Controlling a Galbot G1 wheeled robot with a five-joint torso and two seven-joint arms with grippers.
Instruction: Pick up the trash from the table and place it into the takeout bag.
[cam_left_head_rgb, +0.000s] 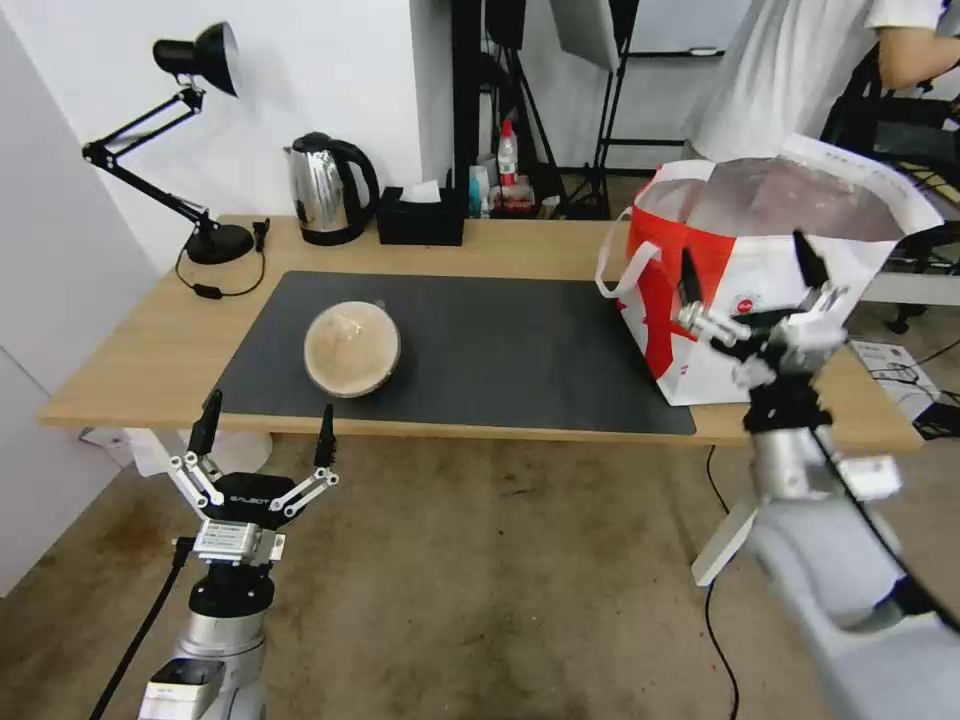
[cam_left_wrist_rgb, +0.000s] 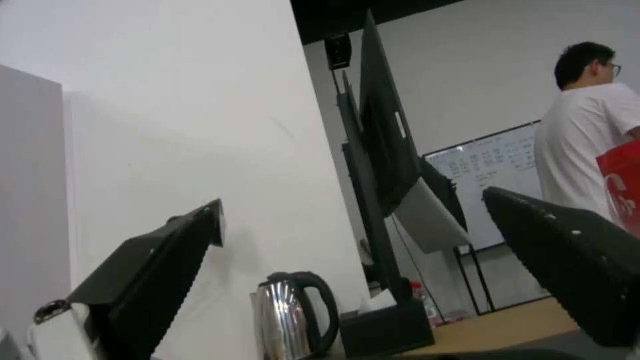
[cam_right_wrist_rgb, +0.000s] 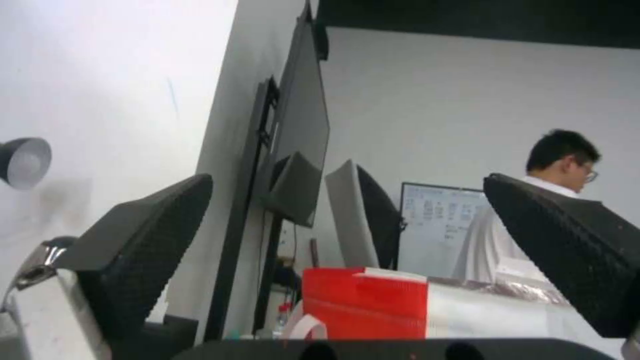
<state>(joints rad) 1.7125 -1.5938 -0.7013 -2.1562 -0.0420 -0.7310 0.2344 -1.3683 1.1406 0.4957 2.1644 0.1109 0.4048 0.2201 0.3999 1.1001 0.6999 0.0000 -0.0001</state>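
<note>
Just one clear-lidded bowl (cam_left_head_rgb: 352, 349) on the table (cam_left_head_rgb: 150, 345), one takeout bag (cam_left_head_rgb: 760, 270) — left gripper (cam_left_head_rgb: 265, 425) and right gripper (cam_left_head_rgb: 750, 270) both spread

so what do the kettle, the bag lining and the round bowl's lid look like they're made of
The kettle looks like polished steel, mirror-bright with reflections, with a black handle, likely plastic. The takeout bag lining looks like silver foil: dull metallic sheen, creased. Its outside seems a coated woven or plastic sheet, red and white. The round bowl has a clear lid, probably thin plastic, since the tan food shows through.
</note>
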